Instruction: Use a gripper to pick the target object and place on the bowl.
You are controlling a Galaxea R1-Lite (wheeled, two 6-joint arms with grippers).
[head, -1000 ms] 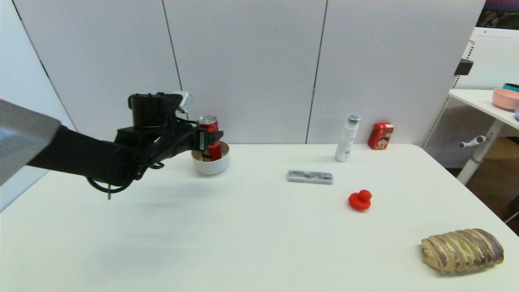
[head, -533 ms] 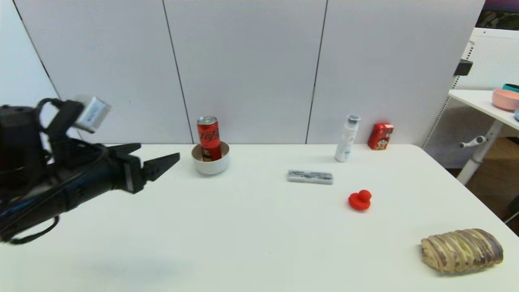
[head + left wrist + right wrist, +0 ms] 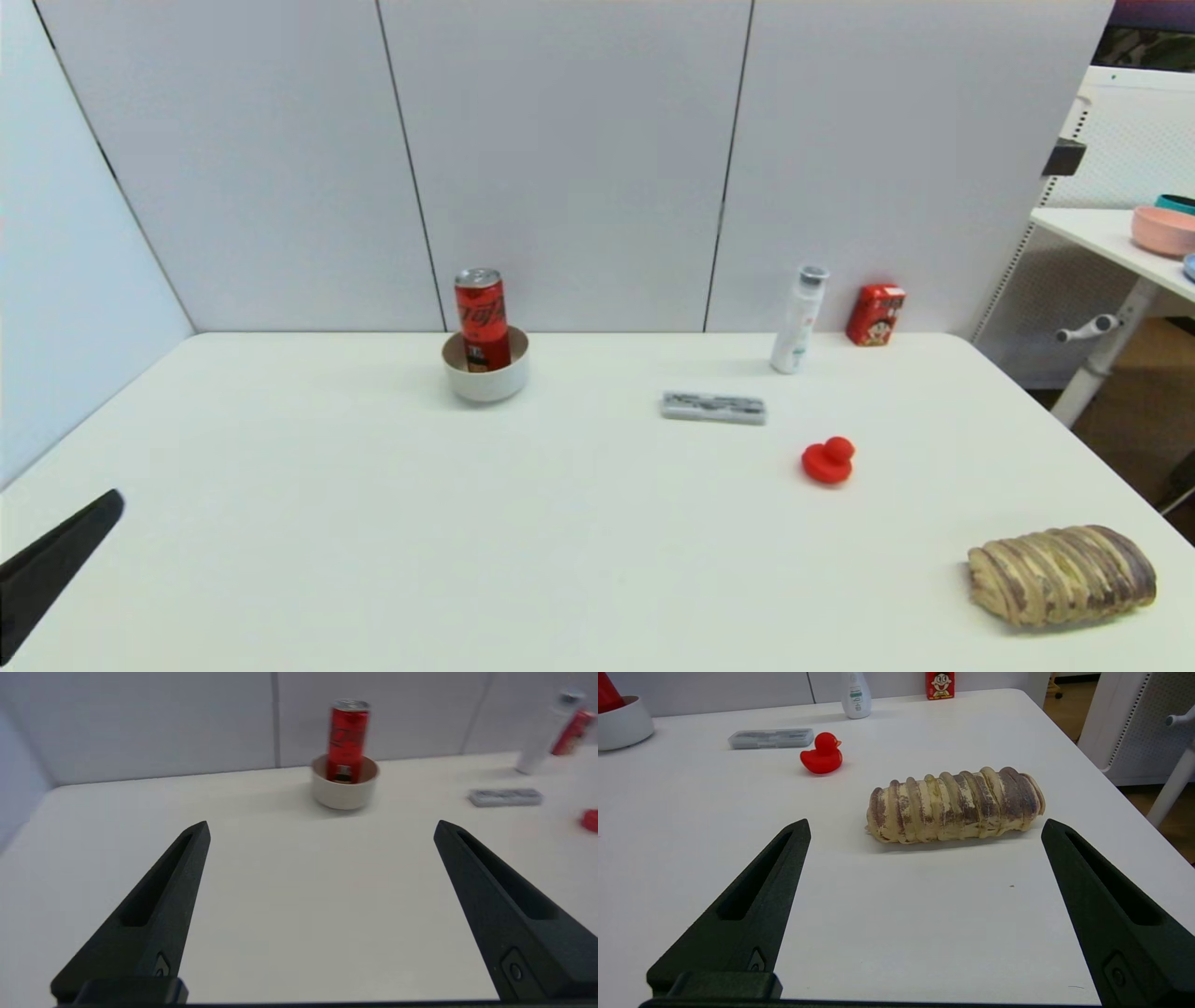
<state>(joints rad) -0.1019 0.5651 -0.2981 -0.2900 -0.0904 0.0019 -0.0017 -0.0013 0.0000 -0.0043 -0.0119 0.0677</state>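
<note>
The red soda can (image 3: 481,313) stands upright inside the small off-white bowl (image 3: 486,381) at the back of the table; both also show in the left wrist view, the can (image 3: 348,732) in the bowl (image 3: 344,793). My left gripper (image 3: 322,828) is open and empty, raised over the table's front left, far from the bowl; only one fingertip (image 3: 65,551) shows in the head view. My right gripper (image 3: 924,828) is open and empty, parked near the front right, just short of the bread loaf.
A striped bread loaf (image 3: 1062,574), a red rubber duck (image 3: 828,461), a grey flat case (image 3: 714,407), a white bottle (image 3: 800,319) and a small red carton (image 3: 876,315) lie on the table's right half. A side table with a pink bowl (image 3: 1164,229) stands right.
My left gripper let go of the can, leaving it in the bowl, and drew back toward the front left until almost out of the head view.
</note>
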